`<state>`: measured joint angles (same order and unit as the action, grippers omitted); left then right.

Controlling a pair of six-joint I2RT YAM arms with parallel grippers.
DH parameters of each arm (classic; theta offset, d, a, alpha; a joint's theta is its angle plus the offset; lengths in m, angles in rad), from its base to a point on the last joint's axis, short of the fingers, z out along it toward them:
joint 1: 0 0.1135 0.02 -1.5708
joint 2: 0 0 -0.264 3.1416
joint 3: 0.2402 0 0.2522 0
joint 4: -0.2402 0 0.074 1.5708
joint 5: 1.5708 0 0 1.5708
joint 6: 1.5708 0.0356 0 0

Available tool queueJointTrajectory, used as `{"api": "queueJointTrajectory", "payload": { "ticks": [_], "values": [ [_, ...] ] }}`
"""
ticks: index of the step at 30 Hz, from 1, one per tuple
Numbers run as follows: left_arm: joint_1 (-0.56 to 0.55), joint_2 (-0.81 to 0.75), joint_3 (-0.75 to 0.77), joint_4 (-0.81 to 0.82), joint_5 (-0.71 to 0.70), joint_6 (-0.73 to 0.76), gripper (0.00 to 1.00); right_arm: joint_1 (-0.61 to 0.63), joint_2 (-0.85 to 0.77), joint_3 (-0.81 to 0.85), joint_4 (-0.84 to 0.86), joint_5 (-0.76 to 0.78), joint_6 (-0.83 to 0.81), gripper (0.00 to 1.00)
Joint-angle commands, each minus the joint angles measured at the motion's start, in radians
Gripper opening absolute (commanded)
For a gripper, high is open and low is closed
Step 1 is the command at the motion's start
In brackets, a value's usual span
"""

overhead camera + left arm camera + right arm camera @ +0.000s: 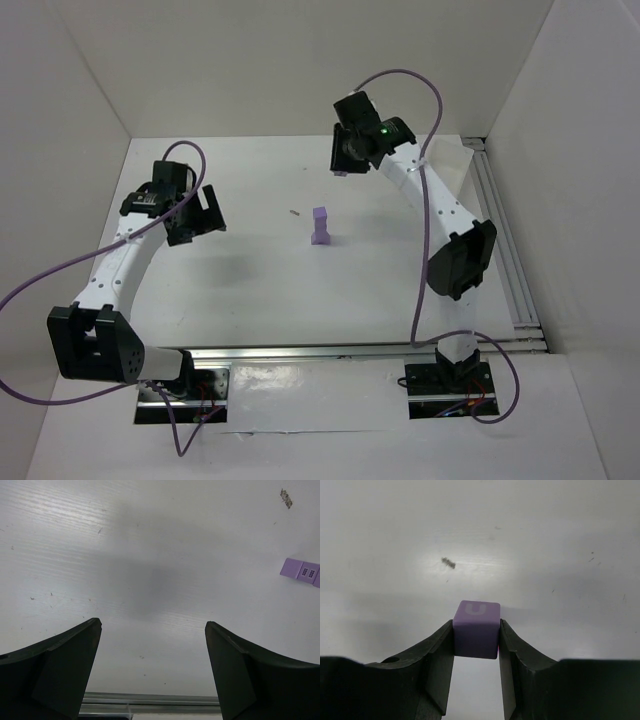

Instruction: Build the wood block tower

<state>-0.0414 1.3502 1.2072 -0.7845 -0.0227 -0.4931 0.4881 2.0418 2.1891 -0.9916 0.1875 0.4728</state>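
White left arm and right arm, black-jointed, trail purple cables; left claw and right claw are black

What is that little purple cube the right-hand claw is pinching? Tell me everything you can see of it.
The cube is small, lilac, matte and smooth, with softly rounded edges; it looks like painted wood. Its top face bears a pale U-shaped mark. It sits level, squeezed on two opposite sides by the dark fingers of the right gripper. It hangs well above the white table. From overhead it is towards the back, beyond the tower.
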Motion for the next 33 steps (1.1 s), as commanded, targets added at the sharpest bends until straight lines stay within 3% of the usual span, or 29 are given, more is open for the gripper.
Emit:
{"api": "queueJointTrajectory", "payload": {
  "ticks": [1,11,29,33],
  "values": [
    [0.005,-0.010,0.061,-0.004,-0.026,0.016,0.98,0.064,-0.071,0.041,-0.140,-0.009,-0.033,0.27],
    [0.005,-0.019,0.071,-0.013,-0.026,0.007,0.98,0.167,-0.051,0.078,-0.214,0.020,-0.002,0.27],
    [0.005,-0.019,0.052,-0.013,-0.017,0.007,0.98,0.188,0.001,0.075,-0.254,0.064,0.029,0.27],
    [0.005,-0.019,0.043,-0.013,-0.017,0.007,0.98,0.051,-0.101,-0.041,-0.222,0.081,0.038,0.27]
  ]
}}
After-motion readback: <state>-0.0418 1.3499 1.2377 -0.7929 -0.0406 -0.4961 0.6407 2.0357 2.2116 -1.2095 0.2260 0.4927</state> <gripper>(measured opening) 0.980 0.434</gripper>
